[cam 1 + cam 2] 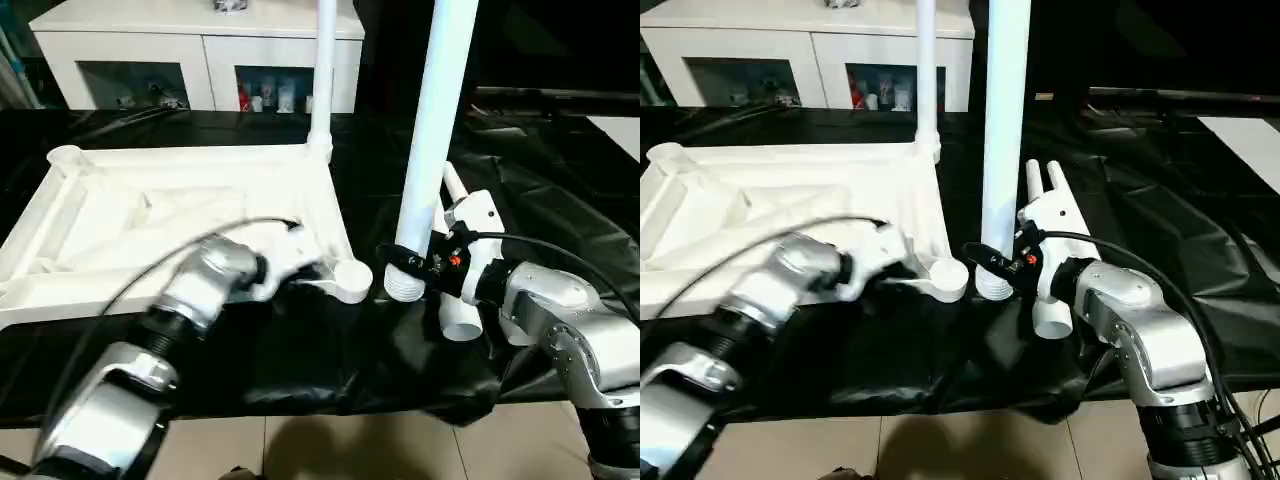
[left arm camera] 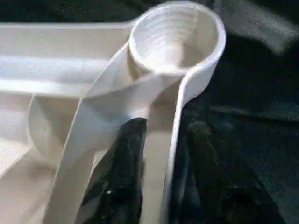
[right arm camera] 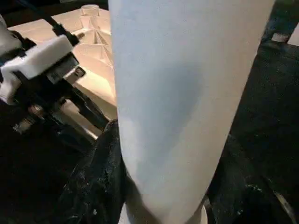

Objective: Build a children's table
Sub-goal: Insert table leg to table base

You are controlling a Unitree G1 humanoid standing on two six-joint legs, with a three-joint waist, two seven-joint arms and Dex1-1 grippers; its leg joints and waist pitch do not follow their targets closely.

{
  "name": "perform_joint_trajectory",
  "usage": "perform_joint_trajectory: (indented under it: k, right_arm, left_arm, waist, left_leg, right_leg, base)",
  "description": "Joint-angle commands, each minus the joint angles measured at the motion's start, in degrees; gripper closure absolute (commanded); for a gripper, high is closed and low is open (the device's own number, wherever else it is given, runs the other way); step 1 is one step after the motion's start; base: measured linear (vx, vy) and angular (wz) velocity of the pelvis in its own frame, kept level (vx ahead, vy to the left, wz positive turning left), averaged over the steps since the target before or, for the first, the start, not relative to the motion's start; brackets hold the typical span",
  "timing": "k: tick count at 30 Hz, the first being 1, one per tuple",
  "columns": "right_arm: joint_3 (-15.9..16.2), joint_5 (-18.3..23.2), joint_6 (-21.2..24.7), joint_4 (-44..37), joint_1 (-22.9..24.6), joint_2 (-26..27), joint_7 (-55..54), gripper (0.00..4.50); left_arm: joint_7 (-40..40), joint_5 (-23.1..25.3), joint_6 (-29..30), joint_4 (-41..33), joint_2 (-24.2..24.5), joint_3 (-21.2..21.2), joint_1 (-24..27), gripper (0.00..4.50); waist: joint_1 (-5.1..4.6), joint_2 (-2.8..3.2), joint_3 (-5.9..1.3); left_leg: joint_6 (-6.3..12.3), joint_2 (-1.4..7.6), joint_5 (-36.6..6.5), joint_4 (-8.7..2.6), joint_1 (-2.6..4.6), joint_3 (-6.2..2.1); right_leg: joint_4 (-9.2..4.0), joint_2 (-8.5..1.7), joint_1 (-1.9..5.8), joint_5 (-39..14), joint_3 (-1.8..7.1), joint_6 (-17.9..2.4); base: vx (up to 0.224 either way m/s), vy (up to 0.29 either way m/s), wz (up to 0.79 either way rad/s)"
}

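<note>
The left gripper (image 1: pixel 305 268) fingers (image 2: pixel 124 154) straddle the tabletop (image 1: pixel 180 215) wall by the empty socket (image 1: pixel 352 275) ready to hold it steady, while the right gripper (image 1: pixel 415 262) fingers grip 1 leg (image 1: pixel 432 140) upright beside it, ready to go in.

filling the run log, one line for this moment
left pincer: astride tabletop wall by corner socket | right pincer: holding upright leg | one leg fitted

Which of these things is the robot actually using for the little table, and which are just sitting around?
Part of the job:
- tabletop, upside down, left gripper straddling its rim by the near corner socket
- leg already standing in the far corner
- leg held upright in the right gripper
- spare leg lying on the black sheet

Just standing by:
- white cabinet behind
- black sheet
</note>
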Motion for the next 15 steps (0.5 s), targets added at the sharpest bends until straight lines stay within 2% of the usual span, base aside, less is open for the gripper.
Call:
perform_joint_trajectory:
  k: [1, 3, 5, 8, 9, 10, 15]
  right_arm:
    - [0.4, -0.1, -0.9, -0.1, -1.1, 0.1, 0.1, 2.64]
    - [0.4, -0.1, -1.0, -0.1, -1.1, 0.1, 0.2, 2.64]
    - [0.4, -0.2, -1.0, -0.2, -1.0, 0.1, 0.3, 2.64]
    - [0.4, -0.4, -1.0, -0.4, -0.8, 0.1, 0.3, 2.64]
    - [0.4, -0.4, -1.1, -0.4, -0.7, 0.0, 0.3, 2.64]
    - [0.4, -0.4, -1.1, -0.5, -0.6, 0.0, 0.3, 2.64]
    - [0.2, -0.4, -1.0, -1.0, -0.2, -0.3, 0.3, 2.64]
  left_arm:
    - [-0.2, 0.6, -2.1, 1.6, 0.4, -0.2, -1.8, 2.89]
    - [0.5, 0.4, -3.1, 2.9, 0.1, 0.2, -2.4, 2.89]
    - [0.2, 0.0, -3.9, 4.8, -0.3, 0.4, -3.2, 2.89]
    - [-0.3, -0.1, -4.6, 6.8, -0.7, 0.2, -3.8, 2.89]
    - [-0.4, 0.0, -4.6, 7.4, -0.8, 0.3, -4.0, 2.89]
    - [-0.6, 0.1, -4.9, 7.7, -0.9, 0.3, -4.1, 2.89]
    - [-2.0, 0.6, -6.7, 10.8, -1.1, -0.2, -5.3, 2.89]
  waist:
    - [0.20, -0.02, -3.93]
    - [0.23, -0.05, -3.95]
    - [0.39, 0.19, -4.01]
    - [0.41, 0.05, -4.03]
    - [0.38, 0.34, -4.06]
    - [0.32, 0.26, -4.09]
    - [0.32, 0.36, -4.01]
  left_leg:
    - [-0.17, 2.81, -17.7, -4.52, 1.57, -1.74]
    - [-0.36, 2.81, -17.9, -4.52, 1.58, -1.73]
    - [-0.48, 2.86, -17.9, -4.51, 1.72, -1.75]
    - [-0.44, 2.82, -17.6, -4.50, 1.56, -1.71]
    - [-0.41, 2.80, -17.4, -4.49, 1.53, -1.73]
    - [-0.38, 2.77, -17.3, -4.46, 1.53, -1.69]
    - [-0.42, 2.77, -18.2, -4.51, 1.61, -1.74]
  right_leg:
    - [-4.61, -3.01, 1.91, -16.8, 2.00, -11.4]
    - [-4.60, -3.08, 1.95, -16.5, 2.03, -11.4]
    - [-4.52, -3.10, 1.91, -15.8, 2.05, -11.7]
    - [-4.44, -3.14, 2.07, -14.9, 2.07, -12.1]
    - [-4.44, -3.12, 2.10, -14.3, 2.08, -12.2]
    - [-4.42, -3.06, 2.13, -13.7, 2.06, -12.4]
    - [-4.55, -3.12, 2.16, -14.7, 2.04, -12.6]
  base:
    - [0.000, 0.000, 0.00]
    - [0.000, 0.000, 0.00]
    - [0.000, 0.000, 0.00]
    - [0.000, 0.000, 0.00]
    - [0.000, 0.000, 0.00]
    - [0.000, 0.000, 0.00]
    - [0.000, 0.000, 0.00]
